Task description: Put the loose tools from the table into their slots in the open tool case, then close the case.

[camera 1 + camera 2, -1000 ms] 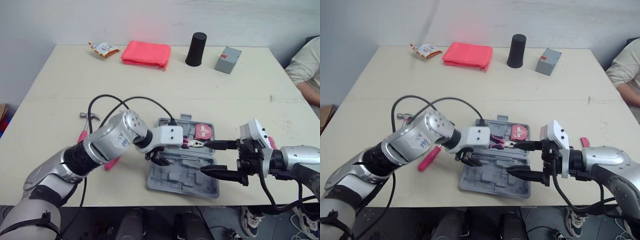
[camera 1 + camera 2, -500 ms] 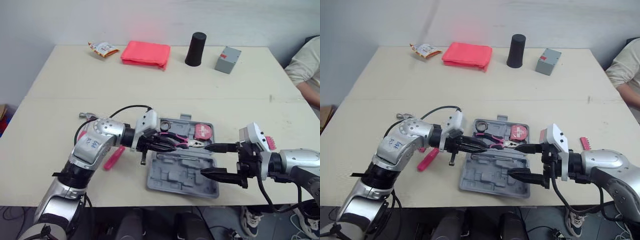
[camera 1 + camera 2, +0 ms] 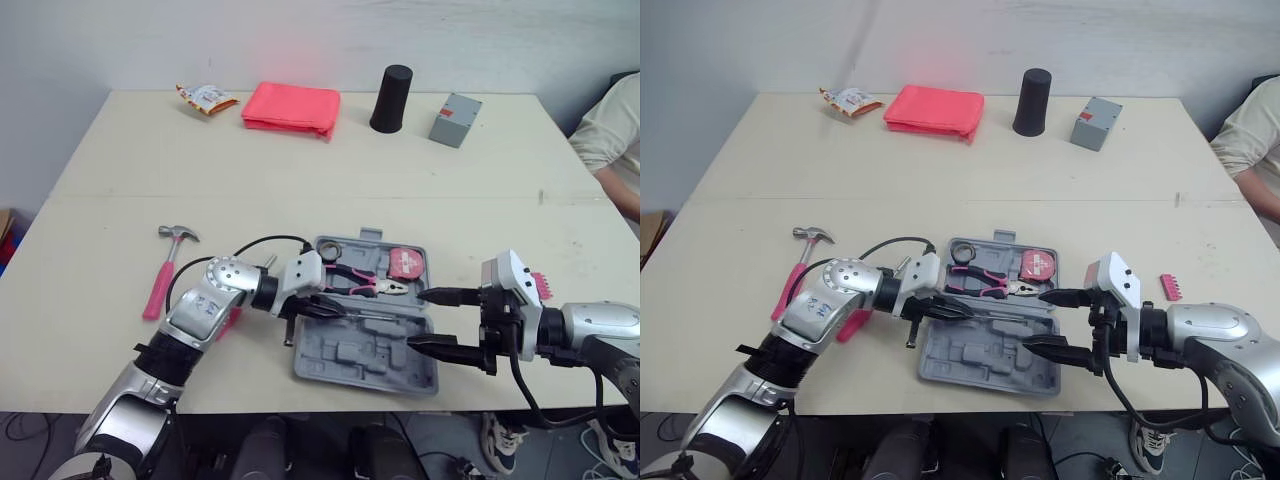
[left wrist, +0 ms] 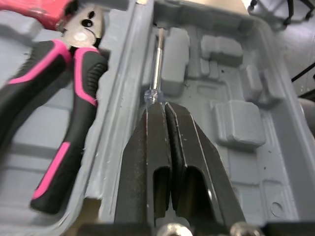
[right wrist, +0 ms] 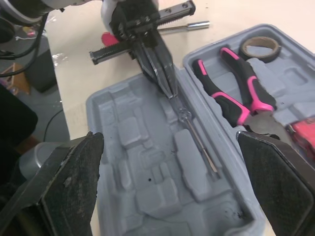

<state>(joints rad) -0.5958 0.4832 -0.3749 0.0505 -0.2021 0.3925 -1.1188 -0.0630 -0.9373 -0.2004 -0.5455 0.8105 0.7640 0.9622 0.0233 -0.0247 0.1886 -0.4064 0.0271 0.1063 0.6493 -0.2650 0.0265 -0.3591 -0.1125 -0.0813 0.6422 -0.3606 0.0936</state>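
The grey tool case (image 3: 365, 345) lies open near the table's front edge. Pink-handled pliers (image 3: 360, 283), a red tape measure (image 3: 406, 263) and a tape roll (image 3: 328, 247) sit in its far half. A thin screwdriver (image 4: 158, 54) with a clear handle lies in a slot by the hinge. My left gripper (image 3: 335, 308) is shut, its tips touching that handle's end; I cannot tell whether they pinch it. My right gripper (image 3: 417, 319) hangs open and holding nothing over the case's right edge. A pink-handled hammer (image 3: 165, 270) lies on the table to the left.
A pink-handled tool (image 3: 852, 325) and a metal driver (image 3: 910, 325) lie beside my left forearm. A pink bit holder (image 3: 540, 285) lies right of the case. A folded pink cloth (image 3: 292, 106), black cup (image 3: 392, 98), grey box (image 3: 456, 118) and snack packet (image 3: 207, 97) stand far back. A person (image 3: 615, 130) sits at the right.
My left gripper has shut at the screwdriver slot. The left arm has swung lower, uncovering the hammer. The right gripper has barely moved.
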